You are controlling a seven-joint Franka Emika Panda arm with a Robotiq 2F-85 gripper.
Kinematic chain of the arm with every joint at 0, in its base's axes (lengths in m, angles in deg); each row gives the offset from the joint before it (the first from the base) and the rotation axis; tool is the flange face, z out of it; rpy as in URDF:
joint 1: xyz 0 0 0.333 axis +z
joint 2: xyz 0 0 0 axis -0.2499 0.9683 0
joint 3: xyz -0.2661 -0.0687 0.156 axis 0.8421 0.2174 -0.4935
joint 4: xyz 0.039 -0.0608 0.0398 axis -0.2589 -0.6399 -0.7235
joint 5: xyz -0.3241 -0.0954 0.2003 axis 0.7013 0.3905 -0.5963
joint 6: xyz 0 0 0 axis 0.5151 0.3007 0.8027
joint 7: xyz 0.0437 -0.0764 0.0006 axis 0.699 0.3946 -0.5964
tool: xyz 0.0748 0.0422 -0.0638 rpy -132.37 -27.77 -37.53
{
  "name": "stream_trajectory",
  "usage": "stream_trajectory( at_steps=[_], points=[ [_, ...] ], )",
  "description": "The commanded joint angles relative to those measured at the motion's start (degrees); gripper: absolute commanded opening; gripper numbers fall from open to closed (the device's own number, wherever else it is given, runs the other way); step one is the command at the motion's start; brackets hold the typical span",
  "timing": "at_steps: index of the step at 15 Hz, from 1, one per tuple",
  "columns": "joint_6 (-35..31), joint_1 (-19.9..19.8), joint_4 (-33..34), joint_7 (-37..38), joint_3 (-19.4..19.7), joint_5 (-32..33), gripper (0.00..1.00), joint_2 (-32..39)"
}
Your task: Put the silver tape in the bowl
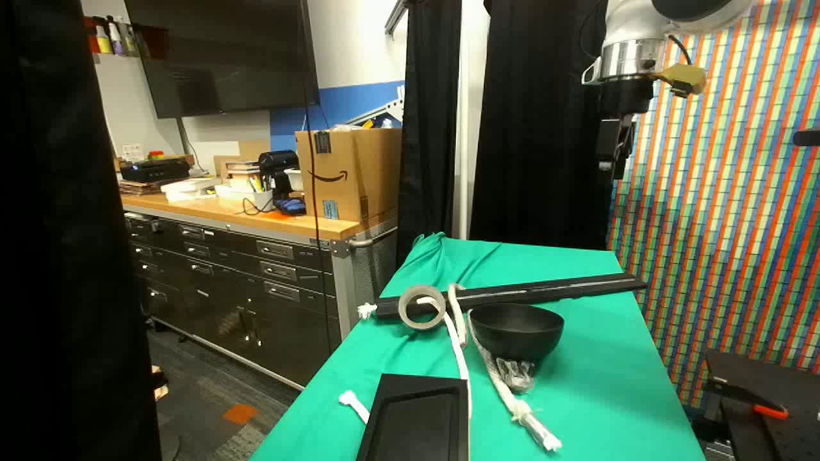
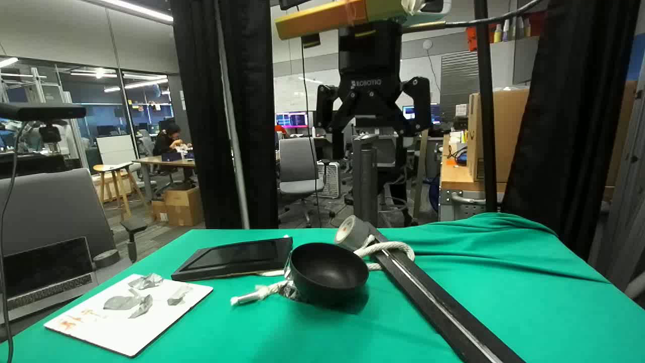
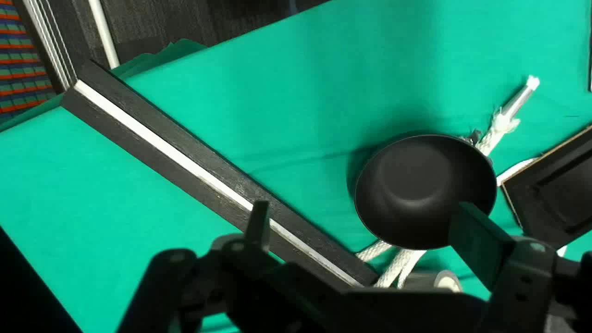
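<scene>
The silver tape (image 1: pixel 419 326) stands on its edge beside the end of a black bar. It also shows in an exterior view (image 2: pixel 360 233) and partly in the wrist view (image 3: pixel 416 280), where my gripper hides its lower part. The black bowl (image 1: pixel 516 333) sits upright and empty near the tape. It also shows in an exterior view (image 2: pixel 330 277) and in the wrist view (image 3: pixel 416 180). My gripper (image 2: pixel 370 147) is open and empty, high above the table; it also shows in an exterior view (image 1: pixel 615 153) and in the wrist view (image 3: pixel 365 226).
White rope (image 1: pixel 457 346) lies by the tape and bowl and overlaps the tape's hole. A black bar (image 2: pixel 433 297) crosses the table. A black rectangular tray (image 1: pixel 416 416) lies near the bowl. A white board (image 2: pixel 151 322) holds several grey scraps.
</scene>
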Motion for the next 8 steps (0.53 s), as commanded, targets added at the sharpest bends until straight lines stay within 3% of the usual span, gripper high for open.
stream_trajectory(
  at_steps=[1,8],
  points=[
    [0.1,-0.3,0.3,-0.1,-0.3,-0.1,1.00,0.0],
    [0.1,-0.3,0.8,-0.1,-0.3,-0.1,1.00,-0.2]
  ],
)
